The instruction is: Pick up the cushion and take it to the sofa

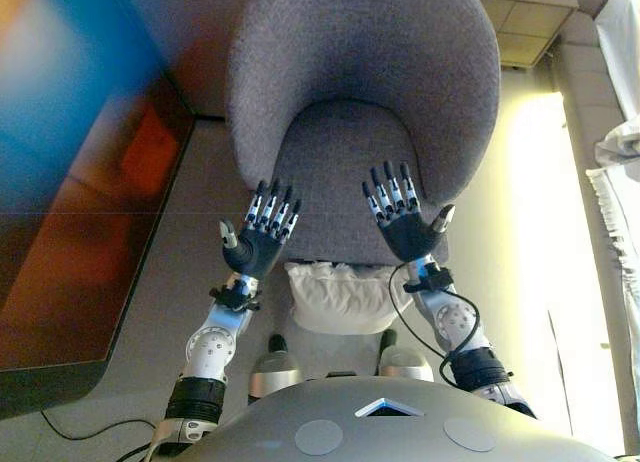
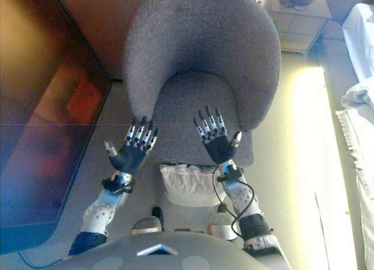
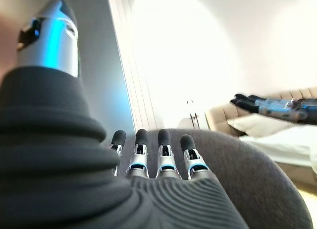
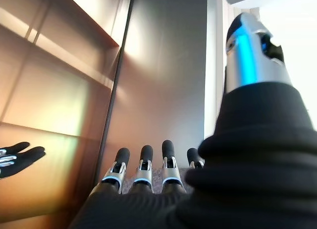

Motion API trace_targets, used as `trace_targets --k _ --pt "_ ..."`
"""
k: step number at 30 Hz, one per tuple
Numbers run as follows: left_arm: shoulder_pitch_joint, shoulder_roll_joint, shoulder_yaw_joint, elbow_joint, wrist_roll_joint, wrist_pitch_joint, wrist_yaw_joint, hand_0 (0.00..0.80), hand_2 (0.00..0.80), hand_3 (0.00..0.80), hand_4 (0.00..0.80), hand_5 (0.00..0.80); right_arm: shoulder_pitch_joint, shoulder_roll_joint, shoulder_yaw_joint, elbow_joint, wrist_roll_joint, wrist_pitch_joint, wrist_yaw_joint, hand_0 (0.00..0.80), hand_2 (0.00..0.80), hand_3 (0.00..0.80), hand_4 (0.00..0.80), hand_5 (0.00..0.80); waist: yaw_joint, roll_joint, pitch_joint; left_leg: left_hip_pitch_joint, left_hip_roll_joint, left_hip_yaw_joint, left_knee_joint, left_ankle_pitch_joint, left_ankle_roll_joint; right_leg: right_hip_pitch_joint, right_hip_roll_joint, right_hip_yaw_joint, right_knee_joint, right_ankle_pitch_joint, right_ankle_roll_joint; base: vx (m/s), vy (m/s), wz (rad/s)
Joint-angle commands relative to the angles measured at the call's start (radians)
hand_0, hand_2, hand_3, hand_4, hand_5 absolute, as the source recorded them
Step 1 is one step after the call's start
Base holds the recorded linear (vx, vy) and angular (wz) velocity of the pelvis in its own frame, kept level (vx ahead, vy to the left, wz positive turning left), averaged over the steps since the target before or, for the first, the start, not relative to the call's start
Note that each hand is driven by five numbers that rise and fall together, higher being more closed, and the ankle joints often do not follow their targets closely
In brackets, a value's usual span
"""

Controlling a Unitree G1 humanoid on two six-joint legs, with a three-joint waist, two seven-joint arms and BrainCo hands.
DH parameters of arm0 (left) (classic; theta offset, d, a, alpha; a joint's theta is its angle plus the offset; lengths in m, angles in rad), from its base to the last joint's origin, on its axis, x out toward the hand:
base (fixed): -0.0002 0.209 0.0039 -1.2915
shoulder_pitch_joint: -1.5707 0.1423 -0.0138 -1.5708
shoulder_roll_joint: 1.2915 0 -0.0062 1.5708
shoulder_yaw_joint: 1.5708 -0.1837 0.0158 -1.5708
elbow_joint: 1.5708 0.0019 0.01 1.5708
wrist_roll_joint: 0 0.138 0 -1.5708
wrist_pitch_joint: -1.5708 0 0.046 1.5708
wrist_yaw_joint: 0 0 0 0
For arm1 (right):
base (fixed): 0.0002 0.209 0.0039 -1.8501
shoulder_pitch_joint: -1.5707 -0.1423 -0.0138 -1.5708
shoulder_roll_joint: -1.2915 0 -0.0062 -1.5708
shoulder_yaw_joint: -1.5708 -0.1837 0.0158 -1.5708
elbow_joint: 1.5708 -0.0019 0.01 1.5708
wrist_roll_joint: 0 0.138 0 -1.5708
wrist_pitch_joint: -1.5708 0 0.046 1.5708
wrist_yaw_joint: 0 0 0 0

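A white cushion (image 1: 345, 297) lies on the floor against the front of a grey armchair (image 1: 365, 82), below and between my two hands; it also shows in the right eye view (image 2: 190, 185). My left hand (image 1: 262, 237) is open, fingers straight, held above the chair seat's left front edge. My right hand (image 1: 405, 227) is open the same way above the seat's right front. Neither hand touches the cushion. In the left wrist view my left hand (image 3: 158, 162) points over the chair's back. In the right wrist view my right hand (image 4: 146, 172) is open.
A dark reflective cabinet (image 1: 70, 212) stands at the left. A pale tiled unit (image 1: 525, 17) stands at the back right. White bedding (image 1: 620, 172) hangs at the right edge. A beige sofa (image 3: 223, 117) shows far off in the left wrist view.
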Motion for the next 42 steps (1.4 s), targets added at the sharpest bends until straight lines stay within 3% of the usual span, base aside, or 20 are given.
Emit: trace_targets --k 1,11,14,15,16,18,23,28,32,36,42 --pt "-0.033 0.001 0.041 -0.002 -0.062 0.010 -0.039 0.000 0.000 0.000 0.000 0.000 0.017 0.022 -0.051 -0.052 -0.042 0.027 0.027 0.000 0.000 0.000 0.000 0.000 0.036 -0.009 -0.046 -0.036 0.069 0.027 0.041 -0.011 0.006 -0.051 -0.083 -0.043 0.051 0.026 0.075 0.039 -0.030 0.01" --pt "-0.029 0.013 0.043 -0.007 -0.014 -0.012 0.017 0.000 0.000 0.000 0.000 0.000 0.021 -0.009 -0.015 -0.046 -0.090 -0.014 -0.020 0.000 0.000 0.000 0.000 0.000 0.044 -0.012 -0.047 -0.040 0.070 -0.010 0.075 -0.022 0.003 -0.037 -0.055 -0.012 0.061 0.000 0.053 0.019 -0.017 0.00" --pt "-0.032 0.047 0.039 0.005 0.169 -0.140 0.185 0.000 0.000 0.000 0.000 0.000 0.020 -0.028 -0.005 -0.030 -0.211 -0.104 -0.157 0.000 0.000 0.000 0.000 0.000 0.044 -0.011 -0.044 -0.043 0.070 -0.017 0.085 -0.025 -0.001 -0.037 -0.053 -0.009 0.064 -0.003 0.052 0.000 0.000 0.00" --pt "-0.037 0.080 0.032 0.021 0.343 -0.232 0.370 0.000 0.000 0.000 0.000 0.000 0.015 -0.066 0.007 -0.009 -0.384 -0.219 -0.291 0.000 0.000 0.000 0.000 0.000 0.046 -0.011 -0.039 -0.043 0.069 -0.024 0.093 -0.027 -0.001 -0.035 -0.051 -0.007 0.066 -0.005 0.049 0.000 0.000 0.00" --pt "-0.045 0.100 0.031 0.033 0.432 -0.266 0.465 0.000 0.000 0.000 0.000 0.000 0.010 -0.091 0.015 0.002 -0.507 -0.283 -0.368 0.000 0.000 0.000 0.000 0.000 0.045 -0.012 -0.037 -0.045 0.067 -0.029 0.097 -0.028 0.000 -0.035 -0.049 -0.004 0.067 -0.005 0.047 0.000 0.000 0.00" --pt "-0.056 0.133 0.045 0.051 0.533 -0.284 0.549 0.000 0.000 0.000 0.000 0.000 0.002 -0.137 0.015 0.014 -0.632 -0.331 -0.484 0.000 0.000 0.000 0.000 0.000 0.044 -0.017 -0.034 -0.051 0.062 -0.036 0.118 -0.035 0.000 -0.035 -0.044 0.004 0.068 -0.008 0.040 0.000 0.000 0.00" --pt "-0.061 0.159 0.051 0.077 0.667 -0.292 0.587 0.000 0.000 0.000 0.000 0.000 -0.008 -0.186 -0.009 0.051 -0.792 -0.370 -0.613 0.000 0.000 0.000 0.000 0.000 0.047 -0.029 -0.003 -0.108 0.063 -0.037 0.251 -0.064 -0.012 -0.038 -0.048 0.008 0.077 -0.001 0.022 -0.022 -0.042 0.01" --pt "-0.106 0.157 0.021 0.146 0.691 -0.288 0.604 0.000 0.000 0.000 0.000 0.000 -0.048 -0.205 0.001 0.119 -0.822 -0.383 -0.677 0.000 0.000 0.000 0.000 0.000 0.040 -0.020 0.019 -0.114 0.069 -0.034 0.252 -0.073 -0.009 -0.061 -0.066 0.011 0.107 -0.001 0.034 -0.038 0.039 0.08" --pt "-0.104 0.164 0.018 0.195 0.745 -0.296 0.600 0.000 0.000 0.000 0.000 0.000 -0.047 -0.208 -0.016 0.167 -0.910 -0.357 -0.766 0.000 0.000 0.000 0.000 0.000 0.040 -0.014 0.024 -0.098 0.071 -0.024 0.253 -0.085 -0.002 -0.062 -0.094 0.015 0.161 -0.023 0.050 0.070 0.048 0.01" --pt "-0.144 0.182 -0.016 0.248 0.750 -0.318 0.588 0.000 0.000 0.000 0.000 0.000 -0.074 -0.224 -0.008 0.227 -0.933 -0.357 -0.818 0.000 0.000 0.000 0.000 0.000 0.045 -0.012 0.068 -0.164 0.079 -0.029 0.332 -0.106 0.002 -0.131 -0.135 0.006 0.265 -0.044 0.057 -0.069 0.016 0.02" --pt "-0.350 0.217 -0.146 0.336 0.706 -0.402 0.677 0.000 0.000 0.000 0.000 0.000 -0.238 -0.265 0.043 0.343 -0.867 -0.433 -0.896 0.000 0.000 0.000 0.000 0.000 0.036 -0.003 0.221 -0.427 0.101 -0.091 0.526 -0.136 -0.007 -0.399 -0.143 0.095 0.486 -0.084 0.046 -0.286 -0.010 0.17"
